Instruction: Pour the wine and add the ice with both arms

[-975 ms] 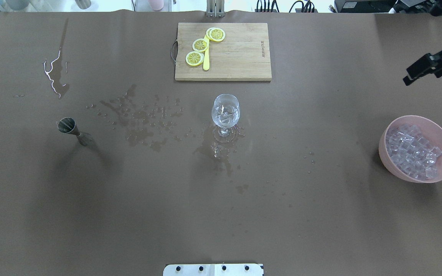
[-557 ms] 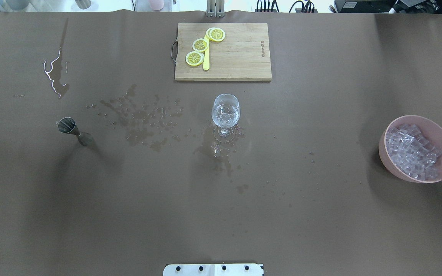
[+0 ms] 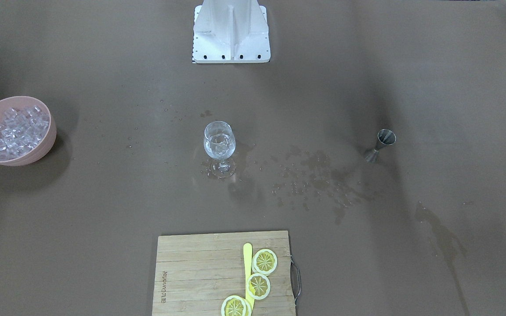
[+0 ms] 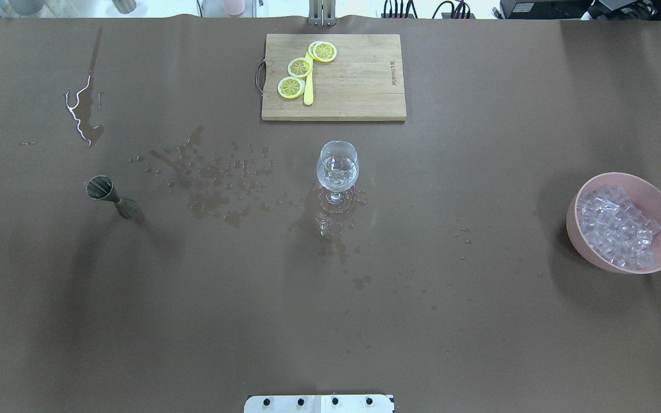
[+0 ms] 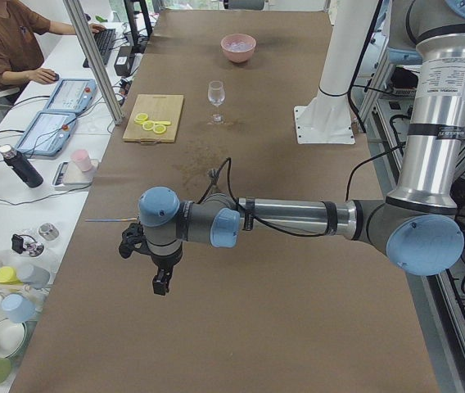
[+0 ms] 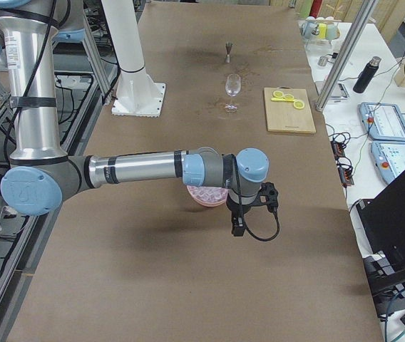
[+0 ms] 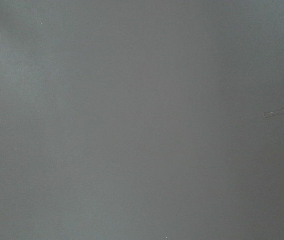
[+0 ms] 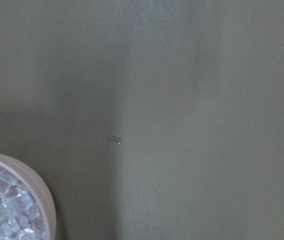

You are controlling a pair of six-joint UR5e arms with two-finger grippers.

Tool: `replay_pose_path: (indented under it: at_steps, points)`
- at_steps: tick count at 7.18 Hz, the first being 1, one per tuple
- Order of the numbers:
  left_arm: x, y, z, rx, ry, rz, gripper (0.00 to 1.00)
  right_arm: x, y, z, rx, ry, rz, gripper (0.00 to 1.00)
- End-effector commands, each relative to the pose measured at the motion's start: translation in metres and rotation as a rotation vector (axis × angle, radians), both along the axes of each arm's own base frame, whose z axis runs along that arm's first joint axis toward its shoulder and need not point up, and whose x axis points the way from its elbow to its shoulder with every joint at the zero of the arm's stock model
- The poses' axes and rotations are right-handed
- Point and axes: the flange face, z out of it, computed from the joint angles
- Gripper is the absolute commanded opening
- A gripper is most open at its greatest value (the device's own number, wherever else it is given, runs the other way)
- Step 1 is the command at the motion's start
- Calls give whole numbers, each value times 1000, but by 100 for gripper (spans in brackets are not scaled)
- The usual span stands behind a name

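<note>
The ice [image 4: 617, 226] is a heap of clear cubes in a pink bowl [image 4: 580, 241] at the right of the table; it also shows in the front view [image 3: 13, 131] and in the right wrist view's lower left corner [image 8: 2, 215]. A stemmed wine glass [image 4: 337, 166] stands mid-table and holds clear contents. My right gripper [image 6: 237, 226] shows only in the right side view, pointing down just beside the bowl; I cannot tell whether it is open. My left gripper [image 5: 160, 282] shows only in the left side view, well above bare table; I cannot tell its state.
A steel jigger [image 4: 104, 192] stands at the left. A wooden cutting board [image 4: 353, 86] with lemon slices [image 4: 299, 67] and a yellow knife [image 4: 308, 92] lies at the far edge. Wet splashes [image 4: 216, 183] spread between jigger and glass. The white stand [image 3: 231, 30] is at the robot's side.
My right gripper, seen at the overhead view's right edge a second ago, has moved out of that view to the right. The glass, bowl and jigger have not moved.
</note>
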Motion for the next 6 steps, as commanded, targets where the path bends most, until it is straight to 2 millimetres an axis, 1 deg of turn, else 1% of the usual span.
replay_pose_path:
  at_steps: [1, 2, 3, 6]
  points:
    - [-1, 0, 0, -1, 1, -2, 99, 28, 22, 20, -26, -2, 41, 100]
    - [-2, 1, 3, -7, 1, -3, 99, 36, 26, 23, -33, -3, 60, 100]
    - [-2, 1, 3, -7, 1, -3, 99, 39, 28, 25, -36, -3, 65, 100]
    - [-2, 1, 2, -4, 1, -3, 99, 39, 29, 26, -38, -3, 66, 100]
